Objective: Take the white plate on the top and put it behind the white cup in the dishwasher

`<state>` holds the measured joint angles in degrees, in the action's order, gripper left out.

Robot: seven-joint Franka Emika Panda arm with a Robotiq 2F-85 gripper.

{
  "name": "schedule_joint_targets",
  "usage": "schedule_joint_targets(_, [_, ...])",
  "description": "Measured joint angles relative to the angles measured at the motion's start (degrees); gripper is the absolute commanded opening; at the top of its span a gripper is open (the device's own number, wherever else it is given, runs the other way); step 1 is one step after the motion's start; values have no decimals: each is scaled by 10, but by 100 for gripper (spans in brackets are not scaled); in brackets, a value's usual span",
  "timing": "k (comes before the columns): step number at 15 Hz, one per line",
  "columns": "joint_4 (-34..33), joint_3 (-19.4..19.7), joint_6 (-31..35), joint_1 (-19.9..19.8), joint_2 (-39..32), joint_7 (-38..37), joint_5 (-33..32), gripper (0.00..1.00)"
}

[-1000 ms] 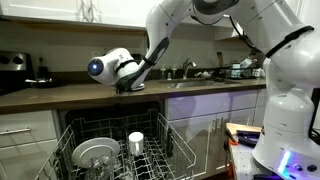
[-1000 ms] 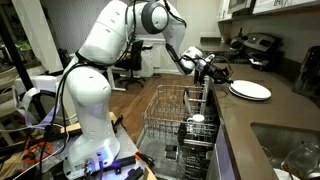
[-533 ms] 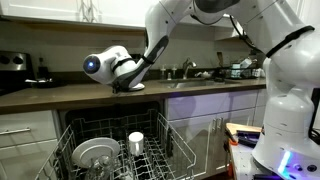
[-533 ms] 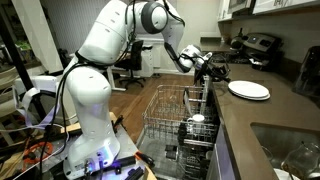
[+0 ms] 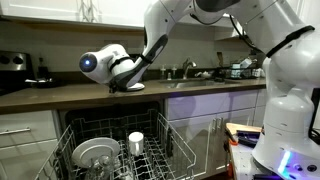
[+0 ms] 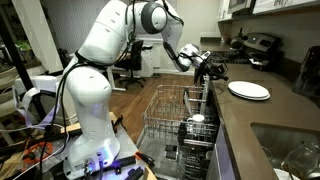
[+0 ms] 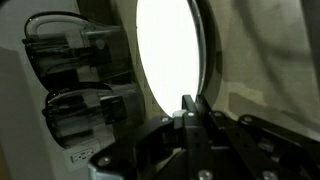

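Well, the dishwasher [image 5: 100, 122] fills the lower middle of an exterior view, door down, with its white wire rack [image 5: 172, 148] drawn out. Right of centre in an exterior view, the white plate [image 6: 249, 90] lies flat on the dark counter [image 6: 245, 116]. The white cup [image 5: 136, 142] stands upside down mid-rack. My gripper [image 6: 213, 69] sits at the plate's near rim. In the dim wrist view my fingers look close together, but I cannot tell whether they grip anything.

No readable text
A small power outlet shows at the wrist view's lower left.
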<state>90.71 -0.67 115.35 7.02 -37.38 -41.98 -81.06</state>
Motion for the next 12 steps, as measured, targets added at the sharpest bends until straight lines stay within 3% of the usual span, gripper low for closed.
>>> schedule_joint_targets(2, [0, 1, 2, 0, 0, 0, 0, 38])
schedule_joint_targets(8, [1, 10, 19, -3, -1, 0, 0, 74])
schedule_joint_targets(10, [1, 12, 21, -3, -1, 0, 0, 75])
schedule_joint_targets(11, [1, 14, 21, -3, -1, 0, 0, 70])
schedule_joint_targets(12, [2, 15, 21, -3, -2, 0, 0, 59])
